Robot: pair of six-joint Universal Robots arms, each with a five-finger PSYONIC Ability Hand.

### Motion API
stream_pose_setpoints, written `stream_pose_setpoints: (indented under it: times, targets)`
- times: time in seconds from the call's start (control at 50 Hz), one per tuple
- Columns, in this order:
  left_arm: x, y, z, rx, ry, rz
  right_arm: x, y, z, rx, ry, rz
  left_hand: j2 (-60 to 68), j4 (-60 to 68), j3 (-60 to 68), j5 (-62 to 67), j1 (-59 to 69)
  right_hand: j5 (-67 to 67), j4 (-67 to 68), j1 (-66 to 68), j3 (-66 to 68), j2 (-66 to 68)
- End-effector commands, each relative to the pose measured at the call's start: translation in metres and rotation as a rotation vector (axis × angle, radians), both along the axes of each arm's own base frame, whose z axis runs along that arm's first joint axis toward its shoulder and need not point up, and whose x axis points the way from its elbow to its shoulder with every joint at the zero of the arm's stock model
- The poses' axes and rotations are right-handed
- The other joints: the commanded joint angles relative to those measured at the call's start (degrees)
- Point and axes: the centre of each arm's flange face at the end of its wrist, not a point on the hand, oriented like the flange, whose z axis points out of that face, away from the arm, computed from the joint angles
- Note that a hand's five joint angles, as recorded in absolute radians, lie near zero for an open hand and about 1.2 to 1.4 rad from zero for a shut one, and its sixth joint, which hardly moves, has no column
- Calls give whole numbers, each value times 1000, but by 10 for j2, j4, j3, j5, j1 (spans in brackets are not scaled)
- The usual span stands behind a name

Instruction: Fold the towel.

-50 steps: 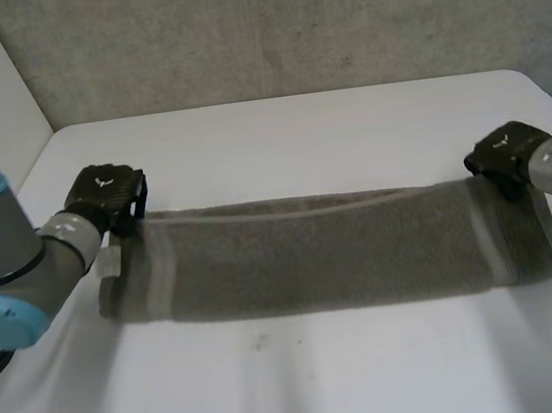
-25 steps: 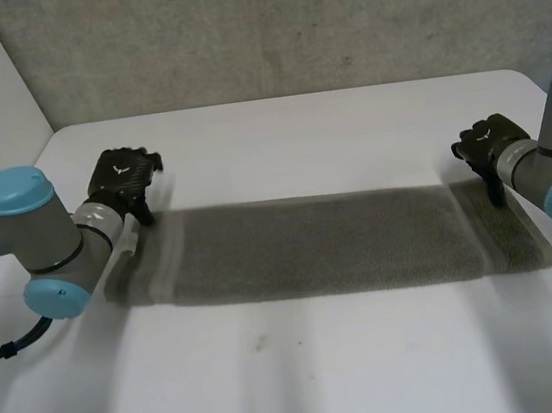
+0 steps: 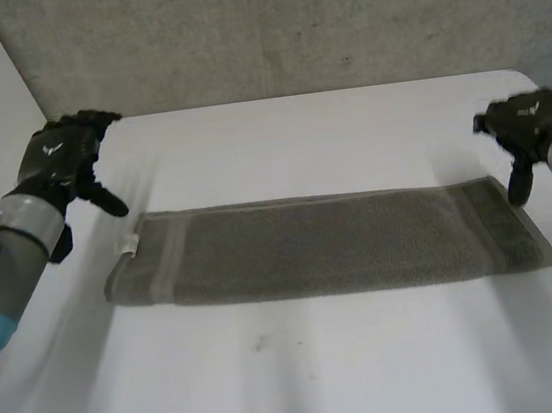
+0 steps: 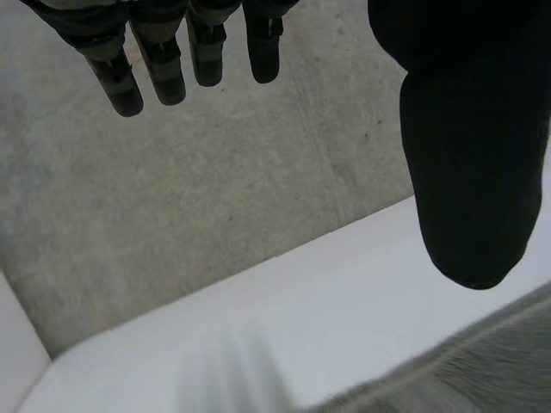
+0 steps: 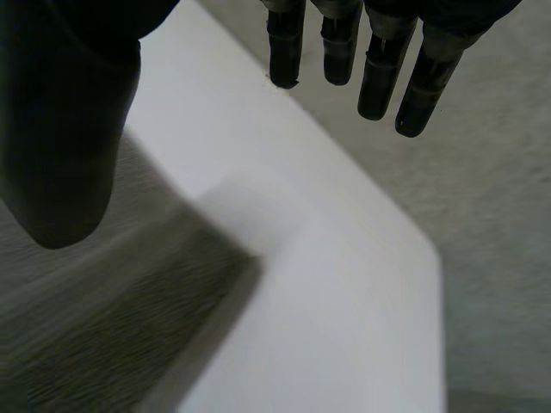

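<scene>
What I see around: white surface (image 3: 317, 373), grey wall (image 3: 284, 24) behind.
Towel (image 3: 321, 246): long folded strip, flat on the surface, between the hands.
Left hand (image 3: 56, 158): off the towel's left end; fingers (image 4: 164, 60) straight, wide of the thumb, empty.
Right hand (image 3: 527, 120): off the right end; fingers (image 5: 379, 69) likewise.
Wrist views: thumb-to-finger gaps; head view: the whole strip.

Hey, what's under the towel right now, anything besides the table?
The towel lies flat on the white table, with no bulge showing. The tabletop directly beneath it, and anything between its folded layers, is covered and cannot be seen.
</scene>
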Motion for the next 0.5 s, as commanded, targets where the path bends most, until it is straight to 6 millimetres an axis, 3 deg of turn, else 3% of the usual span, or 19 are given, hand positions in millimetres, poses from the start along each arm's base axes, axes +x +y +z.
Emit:
stream_pose_setpoints:
  times: [0.02,0.2,0.26,0.38,0.4,0.42,0.44,0.5]
  targets:
    - [10,36,-23,134,63,17,-28,21,-42,124,-56,14,5,5,5,-17,-1,37,23,35,35,32]
    - [12,45,-23,142,71,19,-48,21,-84,165,-84,-5,5,5,5,-17,-1,103,89,101,100,97]
    - [11,45,-23,142,71,18,-48,20,-90,180,-80,-3,5,5,5,-17,-1,137,123,135,134,131]
    - [11,45,-25,128,73,16,-53,10,-105,201,-57,-16,5,5,5,-17,-1,357,343,355,354,351]
    - [11,45,-26,125,74,15,-55,6,-108,205,-47,-21,5,5,5,-17,-1,522,508,520,519,516]
    - [11,45,-27,125,74,15,-55,6,-108,205,-46,-21,5,5,5,-17,-1,524,510,521,521,518]
    - [11,45,-27,125,74,15,-57,2,-108,198,-42,-28,5,5,5,-17,-1,661,647,659,658,655]
    - [11,47,-28,116,75,13,-71,-9,-107,180,-26,-79,5,5,5,-17,-1,663,649,661,660,657]
